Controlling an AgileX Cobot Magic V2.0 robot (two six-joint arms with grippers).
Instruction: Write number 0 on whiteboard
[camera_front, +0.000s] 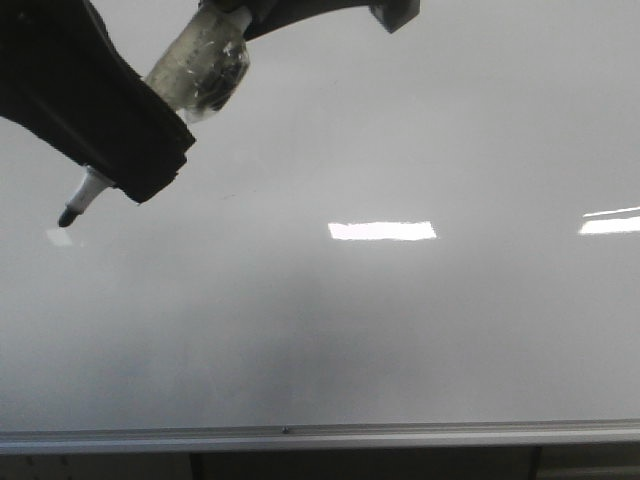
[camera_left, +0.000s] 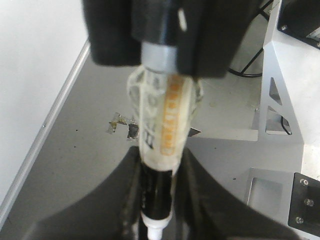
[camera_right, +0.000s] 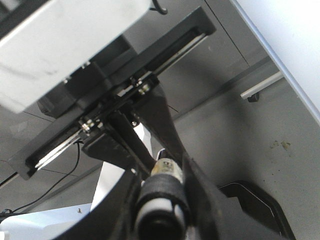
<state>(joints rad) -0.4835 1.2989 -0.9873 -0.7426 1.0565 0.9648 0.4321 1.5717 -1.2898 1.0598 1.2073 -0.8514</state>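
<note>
Black and bulky, the left gripper (camera_front: 150, 175) comes in from the upper left of the front view, clamped on a marker (camera_front: 82, 197) — only the white neck and dark nib poke out below the jaws, aimed down and to the left. Whether the nib touches the whiteboard (camera_front: 400, 330) I cannot tell from here. The left wrist view shows the grip plainly: the two dark fingers (camera_left: 125, 195) press either side of the marker's barrel (camera_left: 157, 192), whose upper part is swaddled in clear tape (camera_left: 160, 120) with an orange strip showing through.

The right gripper (camera_right: 160, 200) shows at the top centre of the front view and in its own wrist view, its fingers closed about a dark cylinder with a pale band (camera_right: 159, 200) — what that is, I cannot make out.

Beyond the left gripper, the board fills nearly the whole front view, pale grey and glossy, with bright rectangular reflections (camera_front: 382, 230) near the middle and at the right edge. No drawn 0 shows on it. Its silver rail (camera_front: 320, 435) runs along the bottom.
</note>
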